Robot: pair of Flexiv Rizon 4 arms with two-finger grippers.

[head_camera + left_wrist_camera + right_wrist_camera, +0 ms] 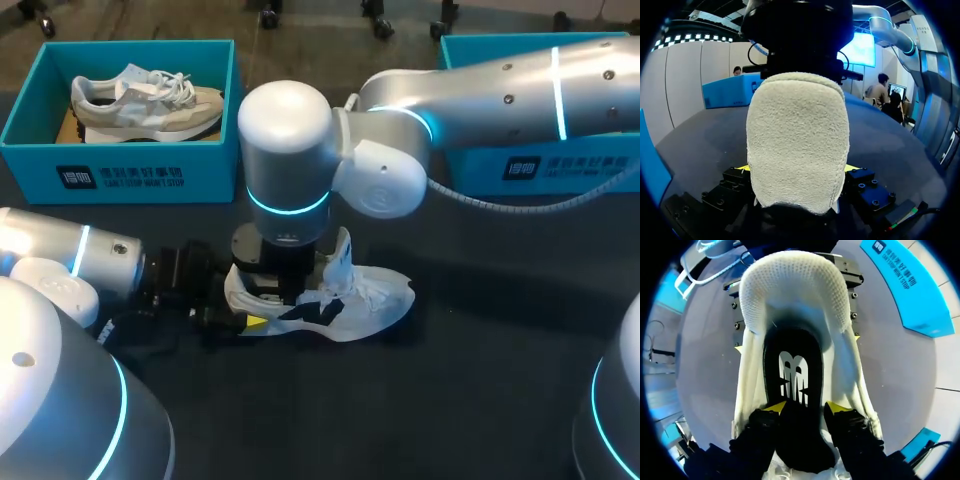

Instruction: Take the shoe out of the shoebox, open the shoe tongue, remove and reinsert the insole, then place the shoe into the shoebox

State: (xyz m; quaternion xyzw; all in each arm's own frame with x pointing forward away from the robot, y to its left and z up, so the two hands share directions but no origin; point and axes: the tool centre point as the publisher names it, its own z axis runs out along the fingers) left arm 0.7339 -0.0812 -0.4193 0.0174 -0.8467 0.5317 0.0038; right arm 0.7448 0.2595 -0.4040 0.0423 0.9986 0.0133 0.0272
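Shoe [375, 300] out of its box, lying on the dark surface [480, 380], long axis left to right, heel left, toe right.
At far left a teal shoebox [210, 170] with dark print on its front wall holds a second shoe [140, 100]. The left pincer [797, 169] is clenched on the heel. The right pincer [806, 407] sits in the opening over the black insole [792, 360], which bears a white logo; its grip cannot be told.

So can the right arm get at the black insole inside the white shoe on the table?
Probably yes. The right gripper is down in the white shoe's opening, right at the black insole, with nothing between them. The left gripper clamps the shoe's heel, which should keep it steady.
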